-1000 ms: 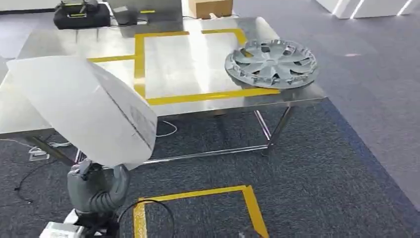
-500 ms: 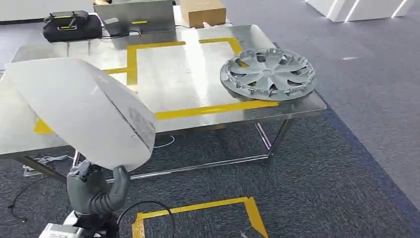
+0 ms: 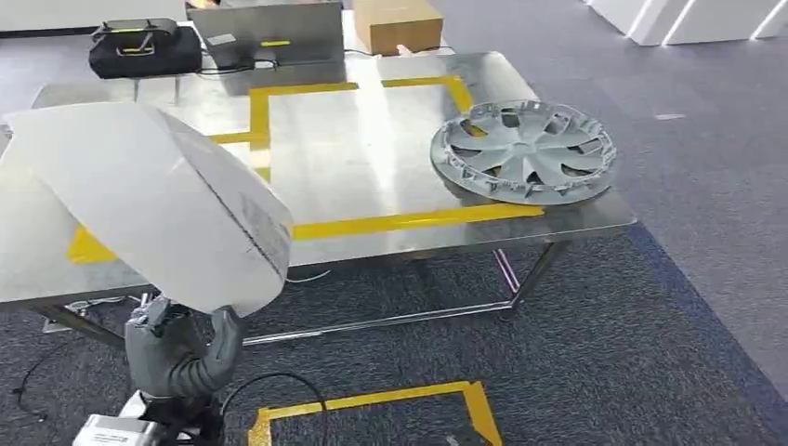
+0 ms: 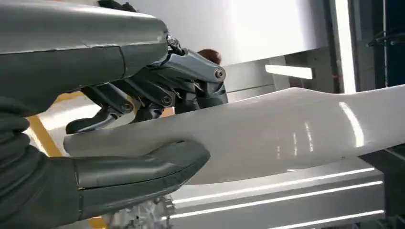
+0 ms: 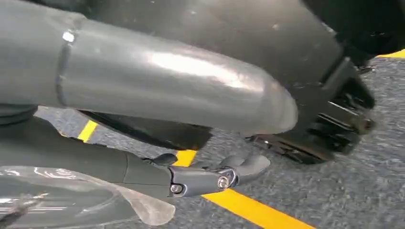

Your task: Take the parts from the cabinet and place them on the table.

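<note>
My left hand (image 3: 181,358) has its fingers (image 4: 143,93) and thumb clamped on the lower edge of the white panel (image 3: 158,200), which stands tilted up from the hand toward eleven o'clock in the head view. Over the last second the desk (image 3: 372,149) has swung and drawn nearer (that is my camera moving, not the things), so I judge I'm closing in to set the panel down. A hubcap (image 3: 522,150) already lies at two o'clock. My right hand's (image 5: 210,179) fingers I cannot tell.
</note>
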You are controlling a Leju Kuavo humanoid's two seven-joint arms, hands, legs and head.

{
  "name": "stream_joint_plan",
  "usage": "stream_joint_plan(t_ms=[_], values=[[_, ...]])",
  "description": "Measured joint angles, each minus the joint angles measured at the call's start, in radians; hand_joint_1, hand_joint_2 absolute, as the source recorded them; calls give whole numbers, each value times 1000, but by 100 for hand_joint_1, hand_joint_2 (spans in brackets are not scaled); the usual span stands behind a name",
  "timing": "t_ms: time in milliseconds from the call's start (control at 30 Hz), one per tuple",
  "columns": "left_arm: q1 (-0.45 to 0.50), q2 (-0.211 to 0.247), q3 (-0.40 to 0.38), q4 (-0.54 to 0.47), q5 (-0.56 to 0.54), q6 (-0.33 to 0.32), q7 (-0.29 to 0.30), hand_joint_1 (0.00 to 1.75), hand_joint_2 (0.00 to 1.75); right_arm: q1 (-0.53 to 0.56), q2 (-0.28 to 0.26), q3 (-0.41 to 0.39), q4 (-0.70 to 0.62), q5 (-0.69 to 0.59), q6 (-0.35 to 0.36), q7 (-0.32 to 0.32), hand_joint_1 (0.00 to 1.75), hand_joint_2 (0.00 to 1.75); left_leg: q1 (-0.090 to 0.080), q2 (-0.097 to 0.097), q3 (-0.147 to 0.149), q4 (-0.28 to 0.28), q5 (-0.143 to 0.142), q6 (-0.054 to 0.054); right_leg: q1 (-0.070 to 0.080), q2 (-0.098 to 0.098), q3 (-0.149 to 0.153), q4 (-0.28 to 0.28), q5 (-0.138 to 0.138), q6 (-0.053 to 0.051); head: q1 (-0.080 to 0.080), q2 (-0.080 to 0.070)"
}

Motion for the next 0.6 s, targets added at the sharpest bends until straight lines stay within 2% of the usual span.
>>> stream_joint_plan(t_ms=[33, 67, 100, 133, 167, 233, 267, 300, 333, 400, 433, 467, 500, 533, 600], values=[[0, 0, 0, 1, -1, -1, 1, 175, 175, 3, 0, 0, 0, 3, 1, 2, 0, 0, -2, 0, 9, 5, 5, -7, -1, 1, 5, -6, 28, -8, -3, 0], [0, 1, 0, 2, -5, -2, 1, 175, 175, 7, 0, 0, 0, 4, 1, 3, 0, 0, -3, -1, 10, 6, 10, -13, -2, 0, 7, -9, 32, -12, -1, 0], [-2, 2, -1, 2, -8, -2, 2, 175, 175, 6, 0, 0, 0, 5, 1, 3, 0, 0, -3, -1, 13, 8, 5, -16, -9, -1, 23, -16, 35, -17, -3, 0], [-4, 2, -1, 3, -11, -1, 3, 175, 175, 4, 0, 0, 0, 5, 2, 3, 0, 0, -2, 1, 8, 23, -13, -20, -11, -6, 27, -18, 38, -20, -1, 0], [-9, 2, -1, 3, -13, -1, 4, 175, 175, 1, 0, 0, 0, 5, 2, 3, 0, 0, -1, 1, -14, 72, -44, -26, -12, -7, 28, -18, 38, -22, -8, 0], [-10, 3, -2, 6, -16, -2, 6, 175, 175, 0, 1, 0, 0, 7, 2, 3, 0, 0, 4, 2, -92, 225, -121, -34, -12, -17, 27, -18, 35, -26, -7, 0], [-9, 5, -2, 8, -17, -2, 6, 175, 175, 2, 1, 0, 0, 9, 2, 4, 0, 0, 4, 2, -122, 277, -138, -35, -11, -23, 27, -18, 34, -27, -8, 0], [-9, 6, -2, 10, -16, -2, 7, 175, 175, 3, 1, 0, 0, 10, 2, 5, 0, 0, 4, 2, -134, 291, -134, -36, -11, -29, 28, -18, 32, -28, -8, 0], [-9, 8, -2, 11, -17, -2, 8, 175, 175, 3, 1, 0, 0, 10, 2, 5, 0, 0, 4, 3, -127, 264, -109, -36, -11, -36, 30, -18, 31, -28, -8, 0], [-10, 8, -2, 11, -17, -2, 8, 175, 175, 1, 2, 0, 0, 10, 2, 5, 0, 0, 3, 15, -62, 108, -10, -31, -11, -52, 39, -18, 26, -26, -8, 0], [-11, 8, -2, 11, -17, -2, 8, 175, 175, 1, 2, 0, 0, 10, 2, 5, 0, 0, 0, 46, -25, 21, 38, -25, -11, -60, 44, -18, 23, -22, -9, 0], [-12, 8, -3, 12, -17, -2, 8, 175, 175, 2, 2, 0, 0, 10, 2, 5, 0, 0, -12, 84, -22, -1, 13, -23, -8, -66, 47, -17, 21, -18, -7, 0], [-14, 8, -3, 12, -17, -2, 9, 175, 175, 1, 2, 0, 0, 10, 2, 5, 0, 0, -10, 83, -26, -5, -11, -15, -4, -76, 43, -16, 20, -14, -9, 0], [-13, 8, -3, 12, -17, -2, 9, 175, 175, 3, 2, 0, 0, 10, 2, 5, 0, 0, -11, 77, -26, -5, 22, -11, -2, -87, 43, -17, 16, -7, -7, 0], [-13, 8, -2, 12, -17, -2, 9, 175, 175, 1, 2, 0, 0, 11, 2, 5, 0, 0, -10, 51, -27, -10, 33, 1, -2, -111, 55, -21, 12, 4, -8, 0]])
